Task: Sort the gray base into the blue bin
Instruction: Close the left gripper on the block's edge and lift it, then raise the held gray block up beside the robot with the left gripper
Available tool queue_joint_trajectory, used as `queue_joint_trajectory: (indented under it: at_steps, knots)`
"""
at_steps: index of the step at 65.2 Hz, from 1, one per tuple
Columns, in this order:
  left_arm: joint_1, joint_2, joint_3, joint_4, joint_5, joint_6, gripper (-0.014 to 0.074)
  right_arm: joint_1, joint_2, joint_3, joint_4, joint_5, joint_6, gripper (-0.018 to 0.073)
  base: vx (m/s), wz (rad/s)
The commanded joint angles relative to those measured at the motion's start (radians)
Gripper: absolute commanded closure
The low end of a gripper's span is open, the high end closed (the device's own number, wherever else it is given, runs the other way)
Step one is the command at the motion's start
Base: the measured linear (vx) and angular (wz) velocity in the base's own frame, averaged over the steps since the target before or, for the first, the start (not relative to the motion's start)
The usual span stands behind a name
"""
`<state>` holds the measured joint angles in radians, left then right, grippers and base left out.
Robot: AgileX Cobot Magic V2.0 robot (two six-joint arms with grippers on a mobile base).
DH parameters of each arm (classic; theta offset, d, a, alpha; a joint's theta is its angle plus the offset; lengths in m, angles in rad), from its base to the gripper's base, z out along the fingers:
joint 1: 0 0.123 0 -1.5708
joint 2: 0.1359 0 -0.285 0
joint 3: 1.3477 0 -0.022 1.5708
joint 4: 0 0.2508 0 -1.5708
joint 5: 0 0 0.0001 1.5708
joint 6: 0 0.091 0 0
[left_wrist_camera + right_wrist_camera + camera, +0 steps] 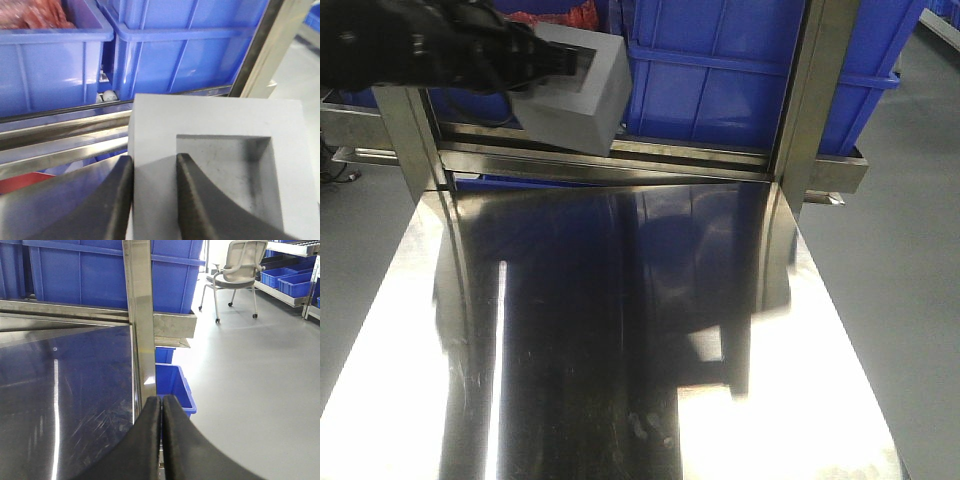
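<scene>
L gripper (154,162), gray base (210,115) — bin (190,50) behind

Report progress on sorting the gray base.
Done: the left hand grips the gray base, lifted off the steel table. In hand: it hangs at the rail, short of the blue bin. Left: drop it inside. The right hand is shut, idle.

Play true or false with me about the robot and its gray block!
1. The left gripper holds the gray base. True.
2. The gray base lies flat on the shiny table. False: it is held up in the air, off the table.
3. The right gripper is shut with nothing in it. True.
4. The big bin behind the block is green. False: it is a blue bin.
</scene>
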<state>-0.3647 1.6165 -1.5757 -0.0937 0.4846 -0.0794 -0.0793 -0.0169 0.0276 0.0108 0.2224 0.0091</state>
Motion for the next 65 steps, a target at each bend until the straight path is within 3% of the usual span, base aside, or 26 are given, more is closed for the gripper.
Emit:
queue_joint_trajectory:
  at_steps: [1,38,65]
  knots:
    - [-0.002,-0.158,0.063,-0.01,-0.154,-0.004,0.0603,-0.002,0.003,0.001,-0.005,-0.075,-0.009,0.0564,0.0,0.0]
    - [-0.001,-0.733,0.692,-0.022,-0.476,-0.008,0.0603,-0.002,0.003,0.001,-0.005,-0.075,-0.009,0.0564,0.0,0.0]
    - [-0.001,-1.003,0.897,-0.022,-0.472,-0.008,0.0603,-0.002,0.003,0.001,-0.005,-0.075,-0.009,0.0564,0.0,0.0]
